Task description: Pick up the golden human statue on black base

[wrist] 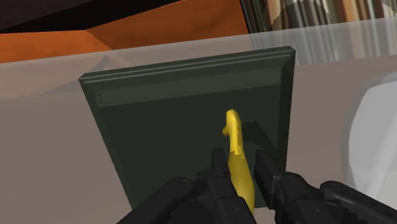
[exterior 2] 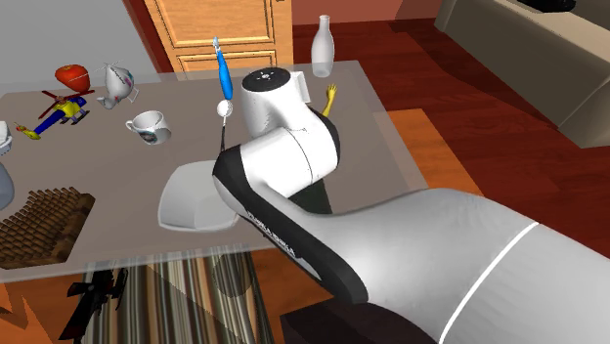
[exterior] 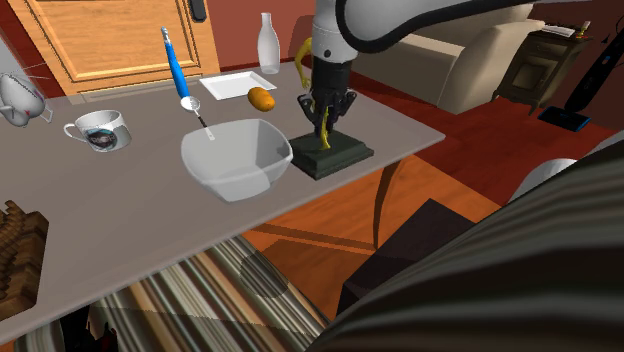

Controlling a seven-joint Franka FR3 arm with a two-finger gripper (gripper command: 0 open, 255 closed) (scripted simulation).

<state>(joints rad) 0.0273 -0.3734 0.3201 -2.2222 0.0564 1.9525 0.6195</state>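
The golden human statue (exterior: 324,132) stands on its dark square base (exterior: 331,156) near the table's edge, at the shoulder view's right. My black gripper (exterior: 325,115) comes down over it from above, shut on the figure. In the wrist view the two fingers (wrist: 217,167) clasp the yellow figure (wrist: 234,130) between them, with the dark base (wrist: 165,127) flat below on the table. In the second exterior view a raised golden hand (exterior 2: 330,95) shows past my arm, which hides the rest of the statue.
A white bowl (exterior: 237,157) sits close beside the base. Behind are an orange fruit (exterior: 262,98), a white plate (exterior: 237,85), a clear bottle (exterior: 267,45), a blue-handled brush (exterior: 178,70) and a mug (exterior: 100,130). The table edge (exterior: 400,150) runs just past the base.
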